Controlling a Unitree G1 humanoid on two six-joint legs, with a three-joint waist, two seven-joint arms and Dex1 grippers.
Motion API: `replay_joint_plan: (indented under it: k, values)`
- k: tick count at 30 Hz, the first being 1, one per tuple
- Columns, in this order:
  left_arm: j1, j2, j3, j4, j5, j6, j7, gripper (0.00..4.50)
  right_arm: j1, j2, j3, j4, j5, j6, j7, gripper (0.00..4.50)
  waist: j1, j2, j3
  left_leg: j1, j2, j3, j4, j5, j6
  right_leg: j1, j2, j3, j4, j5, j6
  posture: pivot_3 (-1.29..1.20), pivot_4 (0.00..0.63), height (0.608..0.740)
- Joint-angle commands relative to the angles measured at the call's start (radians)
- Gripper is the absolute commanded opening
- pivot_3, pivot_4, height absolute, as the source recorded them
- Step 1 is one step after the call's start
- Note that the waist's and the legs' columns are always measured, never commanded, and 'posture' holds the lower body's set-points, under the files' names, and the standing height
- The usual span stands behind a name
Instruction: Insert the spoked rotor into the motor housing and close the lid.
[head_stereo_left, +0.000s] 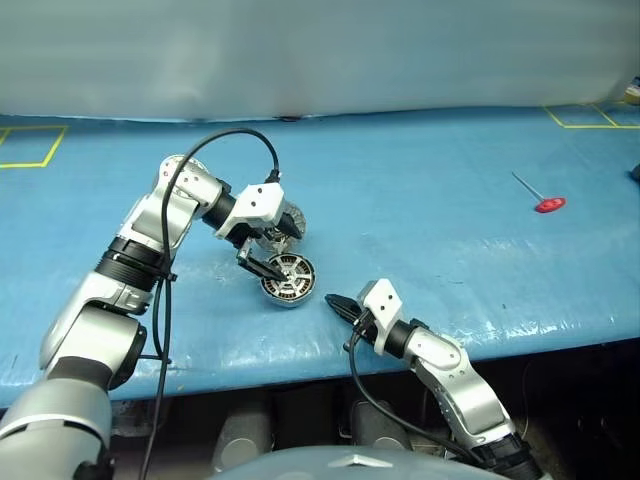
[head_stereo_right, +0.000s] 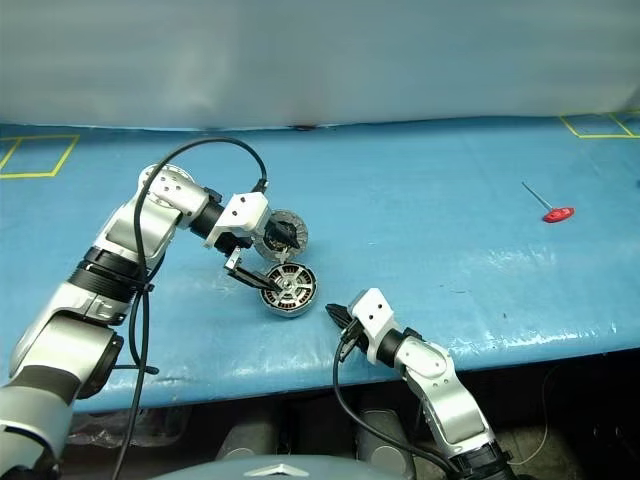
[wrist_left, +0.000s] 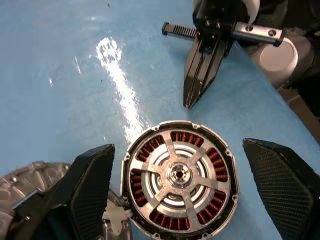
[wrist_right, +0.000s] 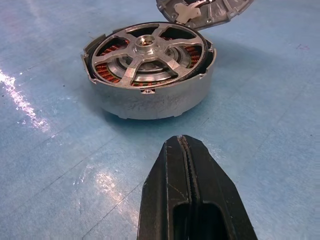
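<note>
One step left: spoked rotor (wrist_left: 179, 175) sits in motor housing (wrist_right: 150, 100), left gripper (wrist_left: 180, 185) spread empty, right gripper (wrist_right: 189, 195) clenched empty; next, grab lid (head_stereo_right: 280, 232).

Open left claw (head_stereo_left: 262, 266) over rotor-filled motor housing (head_stereo_left: 288, 281)

Bright, even overhead light falls on a glossy blue table cover (head_stereo_left: 420, 200). White glare streaks run across it at upper left in the left wrist view and at left in the right wrist view. Shadows are short and soft. Close-up black fingers (wrist_left: 90, 190) look slightly blurred.
</note>
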Motion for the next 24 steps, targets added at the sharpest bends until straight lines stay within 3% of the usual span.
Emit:
replay_joint_plan:
  k: [1, 3, 6, 12, 18, 24]
  values:
    - [0.104, 0.043, 0.072, -0.143, -0.051, 0.038, 0.054, 4.47, -0.022, -0.008, -0.023, -0.026, 0.006, -0.012, 0.001, 0.0, -0.001, 0.0, 0.0, 0.0, 0.0, 0.0, 0.0, 0.0, 0.0, 0.0, 0.0, 0.001, 0.0, 0.0, 0.0, 0.0, 0.15, 0.74]
    - [0.185, 0.065, 0.105, -0.221, -0.071, 0.061, 0.1, 4.47, -0.03, -0.016, -0.031, -0.033, 0.003, -0.011, 0.001, 0.0, -0.003, 0.0, 0.0, 0.001, 0.001, 0.001, 0.0, 0.0, 0.0, 0.0, 0.001, 0.002, 0.0, 0.0, 0.0, 0.0, 0.15, 0.74]
    - [0.391, 0.099, 0.192, -0.387, -0.124, 0.127, 0.199, 3.85, -0.075, -0.028, -0.053, -0.055, 0.009, 0.009, 0.001, 0.0, -0.005, 0.0, 0.0, 0.001, 0.001, 0.001, 0.0, 0.0, 0.0, -0.001, 0.0, 0.003, 0.0, 0.0, 0.0, 0.0, 0.15, 0.74]
    - [0.66, 0.086, 0.309, -0.592, -0.199, 0.203, 0.38, 1.86, -0.166, -0.037, -0.063, -0.075, 0.014, 0.054, 0.009, 0.0, 0.007, 0.0, 0.0, 0.001, 0.0, 0.001, 0.0, 0.0, 0.0, 0.0, -0.002, 0.004, 0.0, 0.0, -0.001, 0.0, 0.15, 0.74]
    - [0.925, -0.054, 0.425, -0.741, -0.254, 0.164, 0.618, 0.01, -0.272, -0.015, -0.016, -0.061, 0.027, 0.111, 0.05, 0.0, 0.004, 0.0, 0.0, 0.002, 0.0, 0.002, 0.0, 0.0, 0.001, 0.0, -0.002, 0.004, 0.0, 0.001, -0.003, 0.0, 0.15, 0.74]
    - [1.118, -0.14, 0.419, -0.789, -0.247, 0.065, 0.722, 0.01, -0.357, 0.041, 0.032, -0.01, 0.046, 0.143, 0.089, 0.0, 0.005, 0.0, 0.0, 0.002, 0.0, 0.001, 0.0, 0.0, 0.001, 0.001, -0.002, 0.004, 0.0, 0.001, -0.004, 0.0, 0.15, 0.74]
